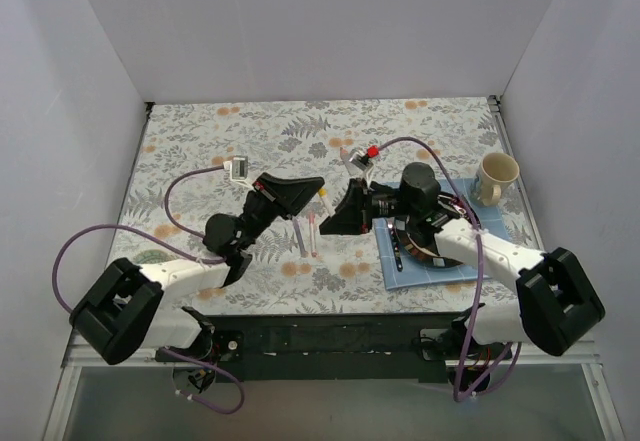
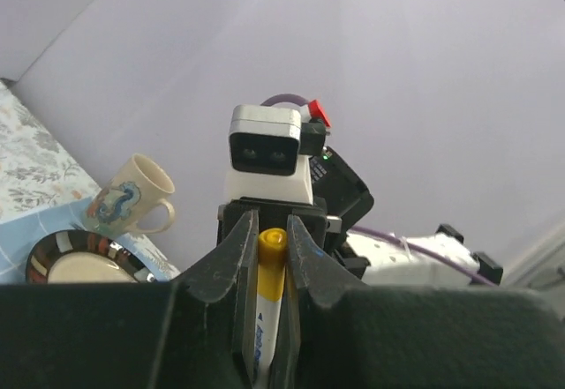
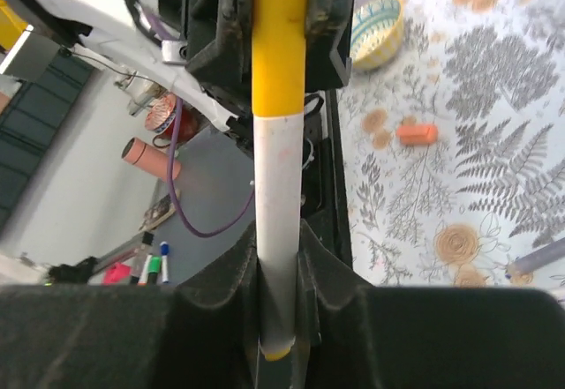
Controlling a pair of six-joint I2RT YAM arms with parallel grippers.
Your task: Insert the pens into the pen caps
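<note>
Left tool (image 3: 281,63) and right tool (image 3: 281,261) grip one partly covered pen (image 3: 279,173).

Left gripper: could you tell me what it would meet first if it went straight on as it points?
Most likely the right gripper, facing it head-on and clamping the same white-and-yellow pen; depth is unclear.

You have the white plastic marker pen with a yellow end (image 3: 279,168) spanning between your left pincer (image 2: 271,226) and your right pincer (image 3: 281,243), above the middle of the leaf-patterned worktop (image 1: 250,131). Below it, nearer the bases, a dark purple-grey marker pen (image 1: 300,236) and a whitish pink-ended marker pen (image 1: 313,233) lie side by side. To your right, a square blue cloth mat (image 1: 440,276) carries a round striped plate (image 1: 415,257), with dark long-handled cutlery (image 1: 400,246) at the plate's left edge. A cream ceramic mug (image 1: 497,176) stands at the mat's far right corner.
</note>
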